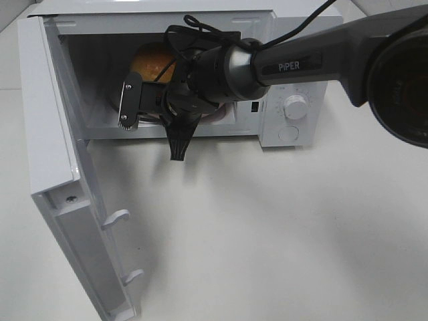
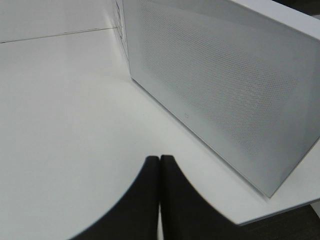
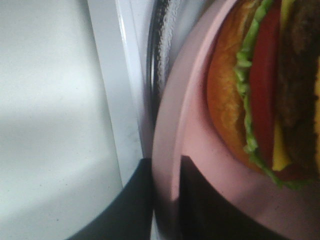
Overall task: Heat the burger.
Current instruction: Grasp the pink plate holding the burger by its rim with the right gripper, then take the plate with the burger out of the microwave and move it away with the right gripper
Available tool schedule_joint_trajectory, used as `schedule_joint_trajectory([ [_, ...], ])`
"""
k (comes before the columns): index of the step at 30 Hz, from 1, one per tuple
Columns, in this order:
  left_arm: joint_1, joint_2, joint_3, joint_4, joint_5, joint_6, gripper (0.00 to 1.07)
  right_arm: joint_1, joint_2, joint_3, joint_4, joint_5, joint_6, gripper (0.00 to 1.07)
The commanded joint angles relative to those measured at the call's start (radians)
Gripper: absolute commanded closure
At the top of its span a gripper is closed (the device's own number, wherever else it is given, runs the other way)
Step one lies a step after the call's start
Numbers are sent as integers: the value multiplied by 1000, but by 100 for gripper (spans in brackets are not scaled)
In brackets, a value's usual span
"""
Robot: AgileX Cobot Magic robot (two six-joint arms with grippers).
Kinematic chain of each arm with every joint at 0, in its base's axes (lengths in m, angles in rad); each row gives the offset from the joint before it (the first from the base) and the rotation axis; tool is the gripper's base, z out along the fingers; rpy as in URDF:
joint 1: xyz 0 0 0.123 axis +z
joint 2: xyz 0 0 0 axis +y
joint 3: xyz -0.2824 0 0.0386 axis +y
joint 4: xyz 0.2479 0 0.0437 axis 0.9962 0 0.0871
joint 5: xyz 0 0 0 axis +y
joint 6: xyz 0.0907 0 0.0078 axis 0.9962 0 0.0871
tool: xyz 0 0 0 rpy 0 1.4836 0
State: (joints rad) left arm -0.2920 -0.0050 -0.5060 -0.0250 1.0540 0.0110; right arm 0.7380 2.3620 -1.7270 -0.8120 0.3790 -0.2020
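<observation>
Burger inside microwave mostly hidden behind right arm; plate cropped.

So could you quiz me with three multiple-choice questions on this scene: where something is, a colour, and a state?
1. Where is the burger?
A. On the table outside
B. Inside the microwave
C. On top of the microwave

2. What colour is the plate under it?
A. Pink
B. Blue
C. Black

3. How is the microwave door?
A. Shut
B. Missing
C. Swung wide open

Answers: 1 B, the bun shows inside the cavity behind the right pincer. 2 A, the right wrist view shows a pink rim between the pincer's fingers. 3 C, the door stands out to the left of the cavity.
</observation>
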Motion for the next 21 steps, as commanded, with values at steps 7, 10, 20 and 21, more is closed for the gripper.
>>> schedule_joint_trajectory([
  [7,4,-21,2,3,-13,0,106,-5,-66,8,120,44,-150,107],
  [10,4,-21,2,3,-13,0,106,-5,-93,8,176,54,-233,107],
  [20,4,-21,2,3,-13,0,106,-5,-211,130,283,60,-480,107],
  [21,4,-21,2,3,-13,1,106,-5,-236,171,283,53,-492,107],
])
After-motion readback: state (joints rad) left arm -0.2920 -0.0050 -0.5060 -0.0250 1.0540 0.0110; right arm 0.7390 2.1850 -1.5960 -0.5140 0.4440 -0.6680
